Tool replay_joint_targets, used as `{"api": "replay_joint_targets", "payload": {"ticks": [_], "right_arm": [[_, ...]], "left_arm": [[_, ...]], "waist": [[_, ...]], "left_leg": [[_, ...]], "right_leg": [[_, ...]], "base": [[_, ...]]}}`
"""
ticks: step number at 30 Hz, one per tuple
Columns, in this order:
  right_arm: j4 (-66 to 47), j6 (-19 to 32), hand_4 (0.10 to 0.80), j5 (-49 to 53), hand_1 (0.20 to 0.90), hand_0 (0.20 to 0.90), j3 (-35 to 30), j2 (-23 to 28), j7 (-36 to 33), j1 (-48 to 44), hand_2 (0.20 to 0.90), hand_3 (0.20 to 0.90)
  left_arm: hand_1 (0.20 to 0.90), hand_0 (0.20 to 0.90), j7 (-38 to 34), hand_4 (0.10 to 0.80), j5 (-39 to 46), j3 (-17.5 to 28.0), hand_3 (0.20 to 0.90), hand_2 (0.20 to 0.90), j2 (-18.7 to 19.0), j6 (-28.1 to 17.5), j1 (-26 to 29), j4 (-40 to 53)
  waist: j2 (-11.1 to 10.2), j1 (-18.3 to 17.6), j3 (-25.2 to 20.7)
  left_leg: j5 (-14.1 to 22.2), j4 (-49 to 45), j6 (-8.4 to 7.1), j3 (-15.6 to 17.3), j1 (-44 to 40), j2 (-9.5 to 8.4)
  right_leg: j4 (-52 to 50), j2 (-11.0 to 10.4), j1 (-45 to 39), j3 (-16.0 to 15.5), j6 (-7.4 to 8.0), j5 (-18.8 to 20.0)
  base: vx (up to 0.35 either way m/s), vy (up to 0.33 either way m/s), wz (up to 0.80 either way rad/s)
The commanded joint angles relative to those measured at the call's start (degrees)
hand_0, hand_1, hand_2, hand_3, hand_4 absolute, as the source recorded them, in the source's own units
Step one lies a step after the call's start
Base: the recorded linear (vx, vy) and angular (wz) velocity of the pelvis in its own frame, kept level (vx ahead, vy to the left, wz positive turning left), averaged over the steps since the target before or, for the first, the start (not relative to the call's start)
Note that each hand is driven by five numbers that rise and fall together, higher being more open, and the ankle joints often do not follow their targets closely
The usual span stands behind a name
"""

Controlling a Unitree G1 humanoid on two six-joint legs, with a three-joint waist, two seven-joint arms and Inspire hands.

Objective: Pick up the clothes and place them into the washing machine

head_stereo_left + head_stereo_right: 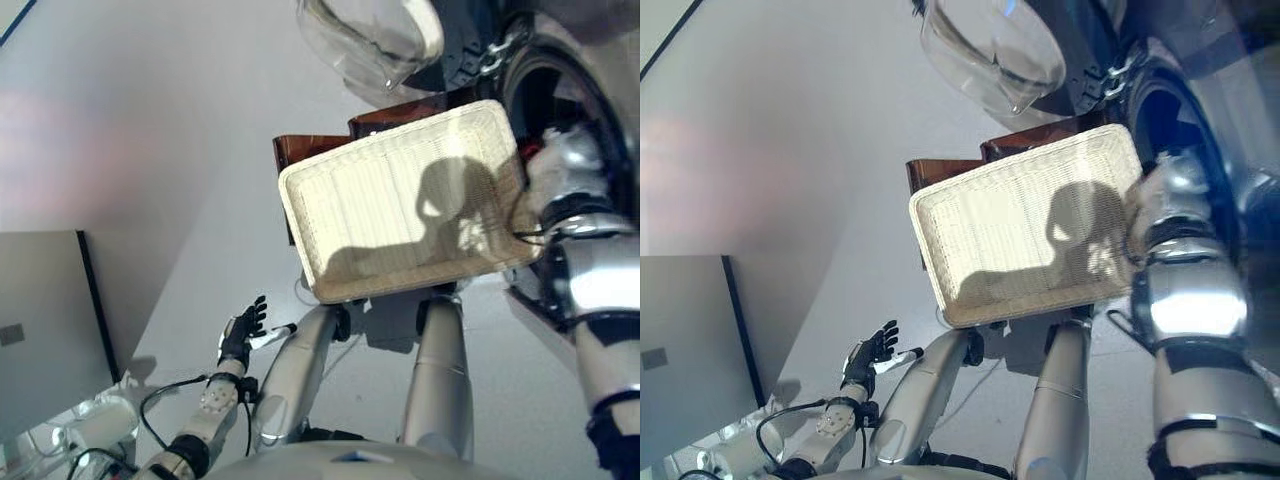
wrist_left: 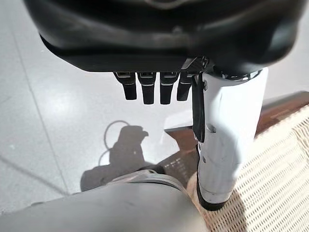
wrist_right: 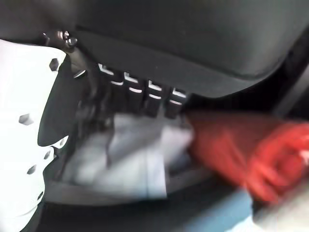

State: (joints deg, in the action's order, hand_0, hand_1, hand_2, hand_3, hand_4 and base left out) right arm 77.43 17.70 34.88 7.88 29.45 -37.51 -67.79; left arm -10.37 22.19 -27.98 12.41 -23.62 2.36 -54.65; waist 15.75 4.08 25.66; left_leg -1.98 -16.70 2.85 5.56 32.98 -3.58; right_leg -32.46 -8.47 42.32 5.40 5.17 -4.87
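Right wrist view: my right hand [image 3: 72, 96] is inside the dark drum of the washing machine [image 1: 600, 110]. Fingers [image 3: 149, 99] down at a pale grey-white cloth [image 3: 120, 159]; can't tell if they actually grip it or just rest on it. A red garment [image 3: 241, 154] lies just beside the grey one, touching it, also in the drum.

Head views: my right arm reaches past the right end of the wicker basket [image 1: 400, 200] into the machine's round opening. A bit of red and white cloth shows at the opening next to my wrist. The machine's glass door [image 1: 370, 40] is swung open, above the basket. The basket looks empty, only shadow inside, and it sits on a brown wooden stand [image 1: 300, 150] right in front of the machine.

My left hand [image 1: 240, 335] hangs low on the left, well apart from the basket, over the pale floor [image 1: 150, 130]. Left wrist view: fingers [image 2: 149, 89] relaxed, only slightly bent, holding nothing; basket edge and stand visible past the thumb. A grey panel [image 1: 40, 330] stands at far left.
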Motion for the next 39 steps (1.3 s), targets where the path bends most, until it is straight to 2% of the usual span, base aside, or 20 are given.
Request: {"api": "replay_joint_targets", "payload": {"ticks": [1, 7, 10, 14, 26, 30, 39], "right_arm": [[-4.76, 4.89, 0.800, -3.58, 0.900, 0.900, 4.02, -0.28, 2.44, 2.83, 0.900, 0.900], [-10.82, 4.10, 0.800, -5.60, 0.900, 0.900, 6.65, -11.06, 8.27, 16.84, 0.900, 0.900], [-14.31, 2.73, 0.800, -9.71, 0.900, 0.900, 11.28, -13.24, 12.37, 23.84, 0.900, 0.900], [-16.10, 1.93, 0.800, -12.56, 0.900, 0.900, 13.06, -15.30, 14.69, 30.87, 0.900, 0.900], [-20.13, 0.66, 0.800, -14.48, 0.900, 0.900, 8.73, -15.13, 20.87, 50.71, 0.900, 0.900], [-17.77, -0.16, 0.800, -17.53, 0.900, 0.900, 6.42, -14.88, 21.85, 55.59, 0.900, 0.900], [-8.21, -3.06, 0.800, -26.44, 0.900, 0.900, 4.04, -16.49, 23.34, 65.46, 0.900, 0.900]], "left_arm": [[0.900, 0.900, -1.75, 0.800, -0.72, 0.31, 0.900, 0.900, -0.63, -0.33, -4.08, -5.13], [0.900, 0.900, -1.36, 0.800, -1.44, 2.34, 0.900, 0.900, -1.19, 0.33, -3.87, -8.01], [0.900, 0.900, -0.56, 0.800, -2.42, 3.59, 0.900, 0.900, -1.22, 0.59, -4.41, -8.53], [0.900, 0.900, 0.01, 0.800, -3.83, 4.78, 0.900, 0.900, -1.20, 0.85, -5.05, -10.35], [0.900, 0.900, 1.25, 0.800, -7.09, 9.58, 0.900, 0.900, -1.74, 2.73, -5.29, -14.87], [0.900, 0.900, 1.45, 0.800, -8.15, 11.48, 0.900, 0.900, -2.03, 3.58, -5.05, -17.33], [0.900, 0.900, 2.69, 0.800, -12.57, 13.75, 0.900, 0.900, -2.38, 5.61, -4.59, -21.57]], "waist": [[0.64, 1.17, -7.33], [-1.13, 0.67, -7.81], [-2.30, 0.74, -7.94], [-3.73, 0.79, -8.30], [-9.61, -0.87, -13.11], [-11.33, -1.29, -16.08], [-13.94, -1.25, -23.02]], "left_leg": [[-0.73, -0.72, -3.43, 0.07, 5.27, -0.19], [-1.22, 0.29, -3.32, -0.43, 3.19, 0.05], [-1.37, 0.42, -3.27, -0.83, 2.20, 0.11], [-1.45, 0.88, -3.19, -1.46, 0.30, 0.19], [-1.31, 5.95, -3.73, -3.56, -11.27, 1.15], [-1.61, 8.51, -4.21, -3.95, -15.85, 1.86], [-2.01, 13.36, -4.42, -4.52, -24.01, 2.04]], "right_leg": [[5.44, 2.52, -2.07, -4.64, -4.34, 1.51], [7.00, 2.66, -5.04, -5.48, -4.36, 2.08], [8.04, 2.62, -6.86, -6.00, -4.34, 2.51], [9.25, 2.54, -9.38, -6.90, -4.16, 2.66], [16.41, 2.77, -21.98, -9.27, -2.83, 2.82], [20.31, 2.79, -26.60, -10.27, -2.16, 3.49], [26.99, 2.76, -36.12, -12.82, -0.98, 4.91]], "base": [[0.005, -0.021, -0.09], [0.019, -0.021, -0.02], [0.024, -0.049, 0.03], [0.036, -0.049, 0.05], [0.088, -0.054, 0.04], [0.087, -0.078, 0.00], [0.071, -0.073, 0.12]]}}
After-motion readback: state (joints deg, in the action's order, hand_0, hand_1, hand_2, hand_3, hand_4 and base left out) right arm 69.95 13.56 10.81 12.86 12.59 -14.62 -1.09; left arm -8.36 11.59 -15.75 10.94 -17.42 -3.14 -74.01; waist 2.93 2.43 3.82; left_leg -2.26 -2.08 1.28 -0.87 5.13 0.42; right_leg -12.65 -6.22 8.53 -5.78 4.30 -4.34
